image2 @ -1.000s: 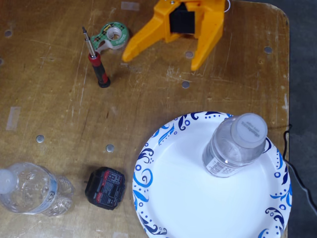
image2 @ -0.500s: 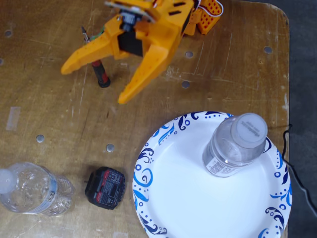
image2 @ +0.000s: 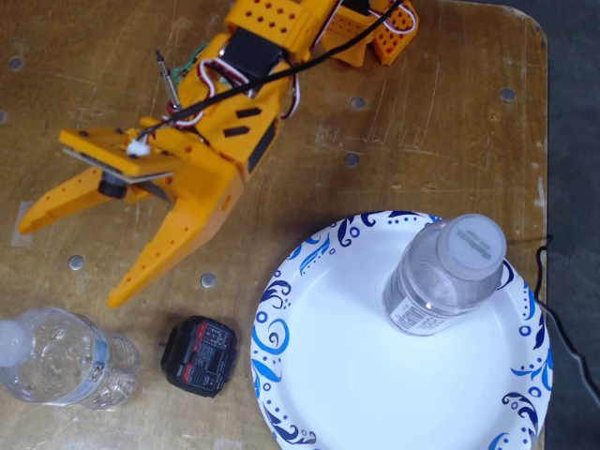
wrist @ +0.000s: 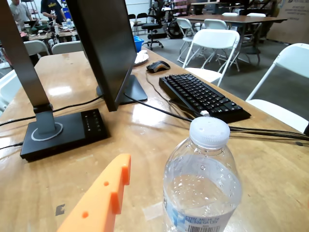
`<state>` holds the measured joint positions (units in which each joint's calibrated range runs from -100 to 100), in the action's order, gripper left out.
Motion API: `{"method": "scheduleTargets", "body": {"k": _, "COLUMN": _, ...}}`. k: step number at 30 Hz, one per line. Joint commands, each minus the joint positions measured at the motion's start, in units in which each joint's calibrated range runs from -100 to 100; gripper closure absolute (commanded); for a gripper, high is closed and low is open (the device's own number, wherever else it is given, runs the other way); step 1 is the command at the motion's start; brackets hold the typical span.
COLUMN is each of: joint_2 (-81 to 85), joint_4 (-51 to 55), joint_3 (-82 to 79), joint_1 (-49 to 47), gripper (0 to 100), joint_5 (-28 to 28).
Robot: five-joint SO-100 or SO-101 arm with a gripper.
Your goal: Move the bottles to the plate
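1. Gripper [image2: 66, 258] stands part open and empty, its two orange fingers [image2: 155, 253] splayed toward the lower left of the fixed view
2. One bottle [image2: 448, 277] stands upright on the plate [image2: 319, 375], near its upper right rim; judged placed
3. Crinkled bottle [image2: 56, 361] stands upright on the table [image2: 422, 112], lower left, off the plate and just beyond the fingertips
4. Advised: lower the jaws to straddle the crinkled bottle's body, since the thin plastic may buckle or tip
5. Small black device [image2: 199, 354] sits between that bottle and the plate; clear it when carrying
6. Arm reaches in high from the top edge, angled down-left
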<state>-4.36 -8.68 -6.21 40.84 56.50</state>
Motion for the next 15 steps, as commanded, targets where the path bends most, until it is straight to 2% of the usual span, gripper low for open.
{"method": "scheduleTargets", "body": {"k": 1, "joint_2": -3.14, "joint_4": 0.06, "joint_3": 8.19, "joint_1": 1.37, "gripper": 62, "joint_5": 0.00}}
{"method": "scheduleTargets", "body": {"k": 15, "joint_2": -17.81, "joint_4": 0.15, "joint_3": 25.66, "joint_1": 2.13, "gripper": 62, "joint_5": -0.06}}
